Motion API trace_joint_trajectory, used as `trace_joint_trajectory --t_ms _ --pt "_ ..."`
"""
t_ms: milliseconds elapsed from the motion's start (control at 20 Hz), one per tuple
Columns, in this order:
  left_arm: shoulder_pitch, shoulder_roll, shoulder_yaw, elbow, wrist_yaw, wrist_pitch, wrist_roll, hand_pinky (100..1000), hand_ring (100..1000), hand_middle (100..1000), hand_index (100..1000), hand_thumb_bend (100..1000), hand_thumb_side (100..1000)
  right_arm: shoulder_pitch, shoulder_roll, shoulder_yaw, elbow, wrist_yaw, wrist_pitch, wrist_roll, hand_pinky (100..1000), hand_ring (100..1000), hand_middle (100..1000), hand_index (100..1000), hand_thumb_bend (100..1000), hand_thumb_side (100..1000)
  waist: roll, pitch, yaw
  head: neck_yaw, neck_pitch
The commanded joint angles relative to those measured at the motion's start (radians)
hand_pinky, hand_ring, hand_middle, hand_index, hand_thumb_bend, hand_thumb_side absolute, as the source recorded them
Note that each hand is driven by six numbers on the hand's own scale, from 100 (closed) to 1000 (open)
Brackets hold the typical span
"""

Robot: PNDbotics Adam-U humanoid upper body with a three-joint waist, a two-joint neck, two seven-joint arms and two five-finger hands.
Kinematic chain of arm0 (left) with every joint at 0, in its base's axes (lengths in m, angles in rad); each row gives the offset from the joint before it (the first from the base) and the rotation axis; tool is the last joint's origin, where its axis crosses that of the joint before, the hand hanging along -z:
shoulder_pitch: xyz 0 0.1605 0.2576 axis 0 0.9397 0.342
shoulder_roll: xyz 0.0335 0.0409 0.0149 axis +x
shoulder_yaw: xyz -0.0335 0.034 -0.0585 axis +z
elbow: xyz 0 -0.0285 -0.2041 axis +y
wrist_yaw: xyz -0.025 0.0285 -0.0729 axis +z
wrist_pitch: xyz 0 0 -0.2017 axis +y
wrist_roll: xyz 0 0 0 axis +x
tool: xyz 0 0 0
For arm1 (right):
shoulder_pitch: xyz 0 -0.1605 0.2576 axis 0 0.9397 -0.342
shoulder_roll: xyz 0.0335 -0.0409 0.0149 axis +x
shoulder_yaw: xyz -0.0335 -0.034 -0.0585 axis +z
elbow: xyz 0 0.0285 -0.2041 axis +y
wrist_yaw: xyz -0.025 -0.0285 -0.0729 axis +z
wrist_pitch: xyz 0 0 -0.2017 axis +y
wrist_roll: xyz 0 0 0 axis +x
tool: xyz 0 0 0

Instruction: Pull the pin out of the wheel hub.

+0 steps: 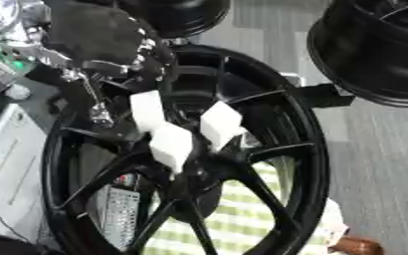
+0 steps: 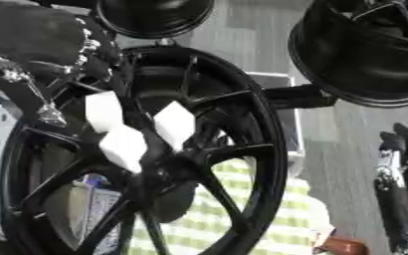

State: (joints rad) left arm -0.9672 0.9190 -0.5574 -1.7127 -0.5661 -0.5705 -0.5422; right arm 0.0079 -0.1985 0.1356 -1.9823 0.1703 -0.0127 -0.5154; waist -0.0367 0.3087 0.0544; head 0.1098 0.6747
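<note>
Glossy black spoked wheel hub (image 1: 242, 164)

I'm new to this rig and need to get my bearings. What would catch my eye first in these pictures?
A large black spoked wheel hub fills the middle of the view, lying flat. Three white blocks sit clustered at its spokes near the centre, bright against the black. The robot's left hand, black with silver joints, reaches in from the upper left at the hub's rim, and a second black wheel rests in the upper right.
</note>
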Motion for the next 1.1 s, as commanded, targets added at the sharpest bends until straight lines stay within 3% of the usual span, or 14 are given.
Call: trace_joint_trajectory --t_ms 50,350,550,1100 --pt "-0.016 0.006 0.009 0.006 -0.016 -0.266 -0.242 744 746 701 733 626 224 -0.009 -0.007 -0.003 -0.018 -0.01 -0.003 0.002 943 867 699 829 100 736 0.002 -0.014 -0.002 0.004 -0.013" --pt "-0.015 -0.003 0.004 0.029 -0.044 -0.28 -0.22 727 725 657 713 591 213 -0.01 -0.007 -0.004 -0.018 -0.011 -0.006 0.002 943 867 699 829 100 736 0.001 -0.013 -0.004 0.007 -0.013" --pt "-0.017 -0.01 -0.002 0.042 -0.025 -0.279 -0.204 693 676 584 631 505 192 -0.01 -0.007 -0.003 -0.018 -0.012 -0.004 0.003 943 868 699 829 100 737 0.001 -0.013 -0.004 0.007 -0.012" --pt "-0.024 -0.017 -0.003 0.048 0.027 -0.257 -0.225 667 612 499 533 431 182 -0.01 -0.007 -0.004 -0.018 -0.012 -0.004 0.002 944 868 700 830 100 737 0.002 -0.014 -0.004 0.007 -0.014"
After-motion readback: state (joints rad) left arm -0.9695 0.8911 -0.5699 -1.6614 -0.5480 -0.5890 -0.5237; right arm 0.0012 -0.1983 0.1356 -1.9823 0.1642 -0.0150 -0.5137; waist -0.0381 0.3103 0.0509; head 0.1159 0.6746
